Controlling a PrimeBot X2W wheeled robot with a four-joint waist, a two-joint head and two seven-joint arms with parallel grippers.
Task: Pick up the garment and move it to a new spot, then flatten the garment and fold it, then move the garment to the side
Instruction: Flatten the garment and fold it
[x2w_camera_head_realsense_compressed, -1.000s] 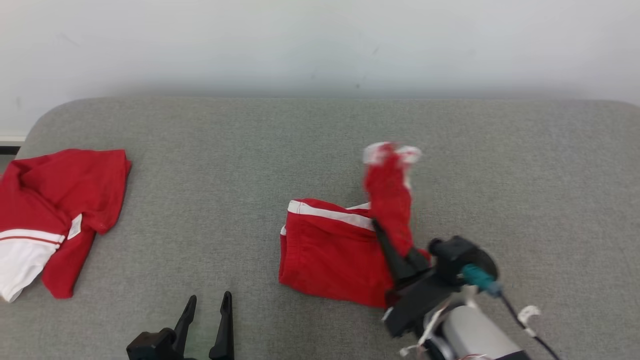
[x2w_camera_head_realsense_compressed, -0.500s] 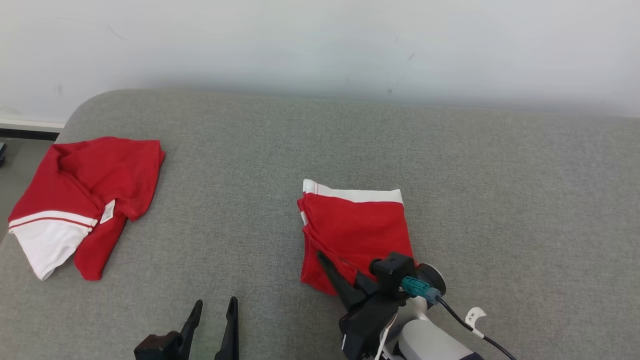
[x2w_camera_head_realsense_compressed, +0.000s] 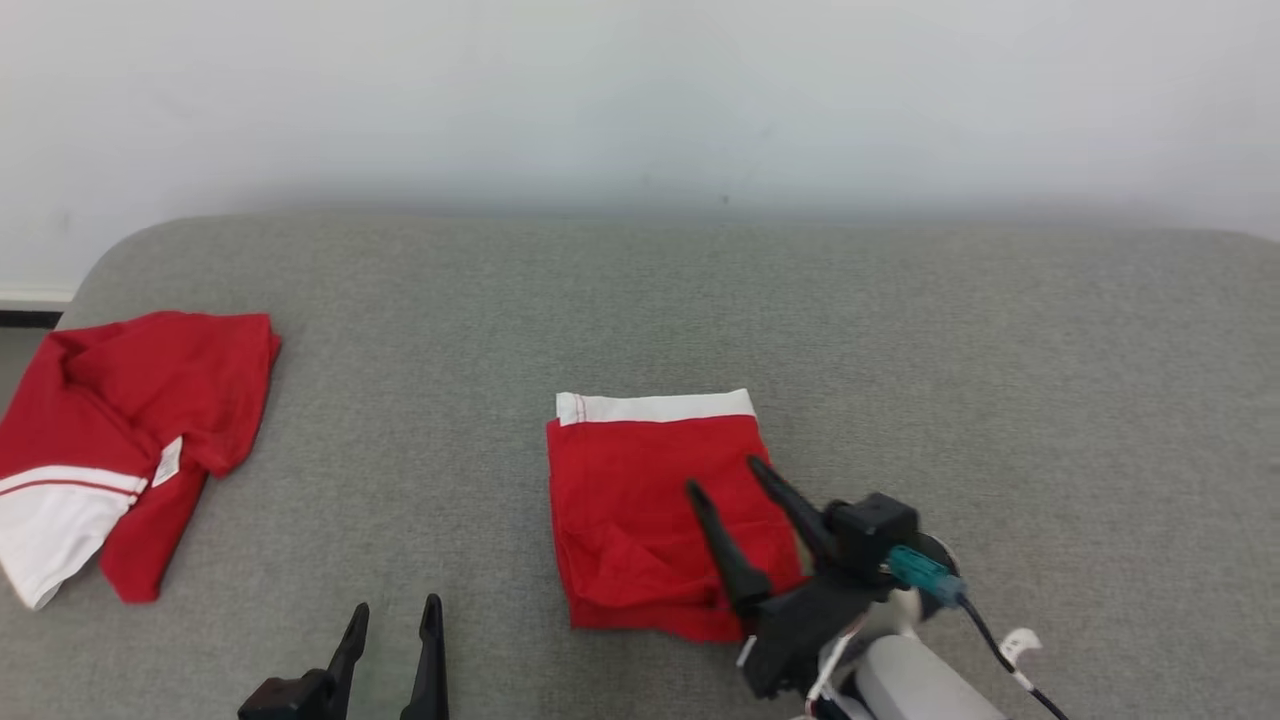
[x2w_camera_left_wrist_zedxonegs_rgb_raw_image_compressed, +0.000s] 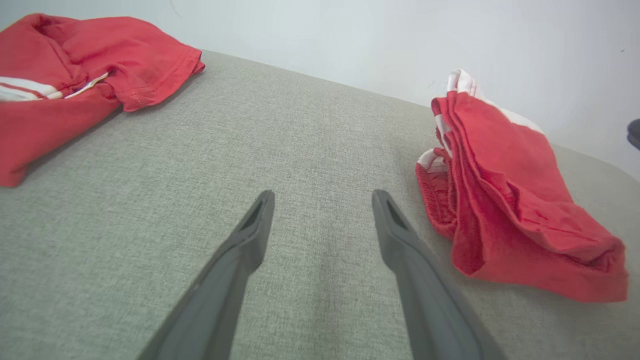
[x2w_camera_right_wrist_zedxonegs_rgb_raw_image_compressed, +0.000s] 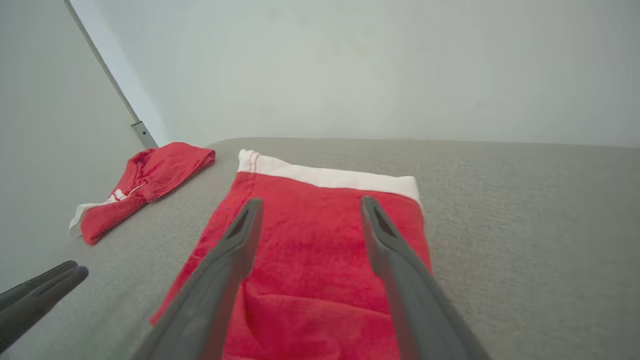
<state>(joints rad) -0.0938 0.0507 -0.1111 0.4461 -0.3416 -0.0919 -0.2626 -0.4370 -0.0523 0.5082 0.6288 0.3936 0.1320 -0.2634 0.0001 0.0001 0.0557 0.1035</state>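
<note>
In the head view, the folded red garment (x2w_camera_head_realsense_compressed: 640, 520) is seen at centre frame on the grey cushion (x2w_camera_head_realsense_compressed: 1000, 380). The right gripper (x2w_camera_head_realsense_compressed: 723, 475) is spread over its lower right part, and the left gripper (x2w_camera_head_realsense_compressed: 396, 604) is parted at bottom left. In the left wrist view, the garment is seen at the right edge. In the right wrist view, it is seen beneath the spread fingers.

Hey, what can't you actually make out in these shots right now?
Folded garment: near right corner, head view, behind the right gripper.
Second red garment: left part cut off by the head view's left edge.
Its tag: too small to read.
Left gripper: base cut off by the head view's bottom edge.
</note>
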